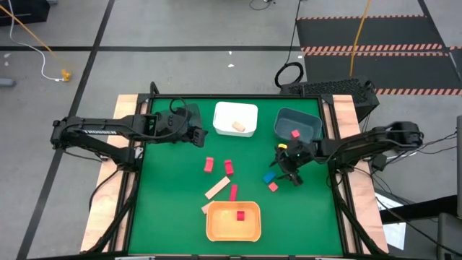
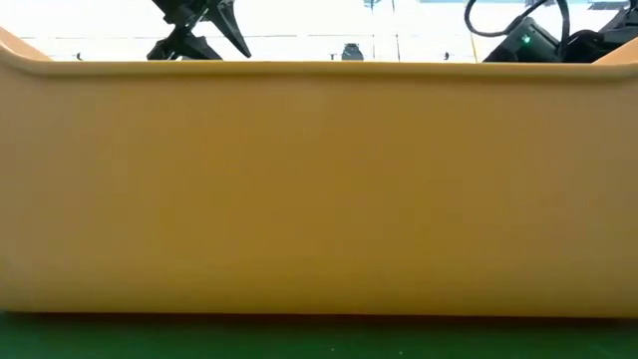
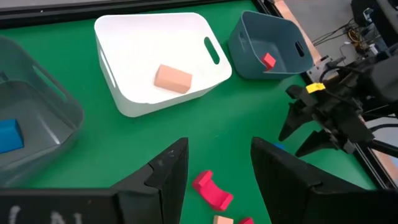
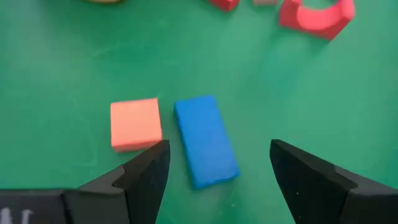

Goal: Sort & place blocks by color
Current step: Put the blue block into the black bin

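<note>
The right gripper (image 1: 289,172) is hovering with jaws spread over the blue block (image 4: 206,140), and bare mat is lying on both long sides of it except where a pink cube (image 4: 135,123) is sitting just beside it. At 12 o'clock from that gripper the grey bin (image 1: 297,124) is walling off the far edge. At 9 o'clock open green mat is stretching toward two red blocks (image 1: 218,165). At 7 o'clock the orange bin (image 1: 233,222) and a tan bar (image 1: 217,188) are crowding the near side. The left gripper (image 1: 193,134) is standing open just beside the white bin (image 1: 235,118).
</note>
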### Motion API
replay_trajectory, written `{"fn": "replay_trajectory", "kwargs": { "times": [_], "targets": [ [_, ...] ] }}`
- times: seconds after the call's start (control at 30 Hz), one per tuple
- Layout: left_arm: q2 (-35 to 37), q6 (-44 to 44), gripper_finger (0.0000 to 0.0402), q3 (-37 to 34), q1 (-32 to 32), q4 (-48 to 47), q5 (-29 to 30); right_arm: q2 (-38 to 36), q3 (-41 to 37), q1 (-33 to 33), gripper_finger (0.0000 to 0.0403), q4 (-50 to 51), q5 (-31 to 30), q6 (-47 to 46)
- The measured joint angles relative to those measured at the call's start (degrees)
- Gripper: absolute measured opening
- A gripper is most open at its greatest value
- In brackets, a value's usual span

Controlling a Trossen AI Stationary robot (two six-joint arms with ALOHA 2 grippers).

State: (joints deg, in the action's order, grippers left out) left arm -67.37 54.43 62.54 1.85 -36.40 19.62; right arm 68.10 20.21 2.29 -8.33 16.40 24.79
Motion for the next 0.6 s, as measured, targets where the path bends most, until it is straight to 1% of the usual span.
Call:
{"fn": "replay_trajectory", "kwargs": {
  "times": [0.3,0.43,0.6],
  "targets": [
    [0.0,-0.2,0.0175,0.0,0.0,0.0,0.0,7.8,0.0,-0.3,0.0265,-3.5,0.0,-3.1],
    [0.0,-0.2,0.0175,0.0,0.0,-0.1,0.0,11.0,0.0,-0.3,0.0246,-7.3,0.4,-4.5],
    [0.0,-0.3,0.0175,0.0,0.0,-0.1,0.0,13.6,0.1,-0.3,0.0206,-8.9,0.3,-10.6]
  ]
}}
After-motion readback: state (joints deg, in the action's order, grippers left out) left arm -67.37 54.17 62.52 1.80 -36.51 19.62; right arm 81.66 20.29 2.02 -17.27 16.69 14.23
